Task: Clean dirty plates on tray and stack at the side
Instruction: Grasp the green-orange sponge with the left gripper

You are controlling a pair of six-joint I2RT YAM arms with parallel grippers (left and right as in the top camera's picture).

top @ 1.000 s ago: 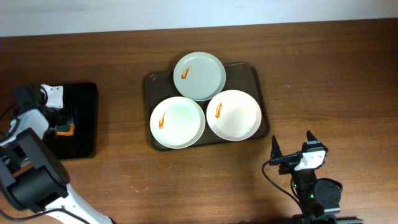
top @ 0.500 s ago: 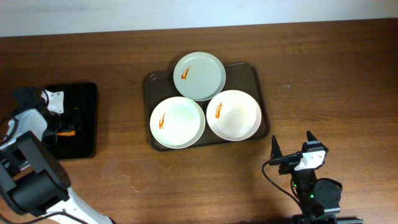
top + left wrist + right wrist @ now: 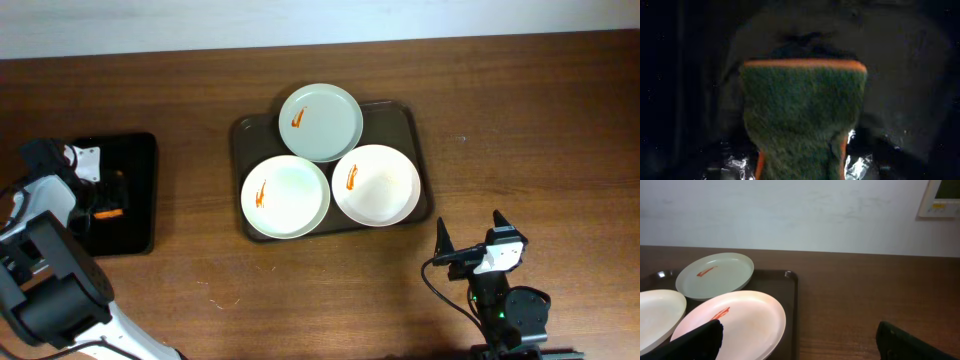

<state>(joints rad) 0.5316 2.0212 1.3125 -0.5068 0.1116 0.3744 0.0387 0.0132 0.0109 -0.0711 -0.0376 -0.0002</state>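
Tray (image 3: 395,122) seen from overhead lies long axis side to side, ahead-left of the right gripper (image 3: 468,235), bearing three smeared plates (image 3: 285,196); the left gripper (image 3: 110,197) sits well apart. Left wrist: green sponge (image 3: 802,120) fills the view, grasp unclear. Right wrist: fingers (image 3: 695,340) wide apart, empty.

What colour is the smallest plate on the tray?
Pale green; the plate shows best in the overhead view.

We've got a dark brown wood-grain table (image 3: 540,120) taking up pretty much everything, backed right up against a plain white wall (image 3: 790,215). 1 small pale panel (image 3: 942,199) hangs on it, top right. Lighting's soft and even.
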